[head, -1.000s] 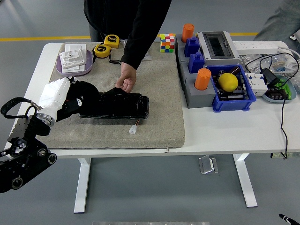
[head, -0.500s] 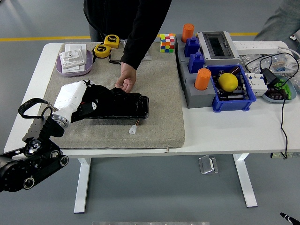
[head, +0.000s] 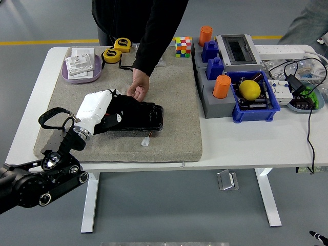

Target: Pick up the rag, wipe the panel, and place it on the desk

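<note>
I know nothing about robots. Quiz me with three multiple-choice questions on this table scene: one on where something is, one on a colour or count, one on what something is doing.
1. Where is the yellow ball?
A. in the blue bin
B. on the mat
C. on the purple tray

2. How many orange cylinders stand on the table?
A. one
B. two
C. four

3. What is the person's hand doing?
A. resting on the black panel's far edge
B. holding the cube
C. raised in the air

Answers: 1 A, it lies inside the bin. 2 B, one far, one near. 3 A, it touches the black panel.
</note>
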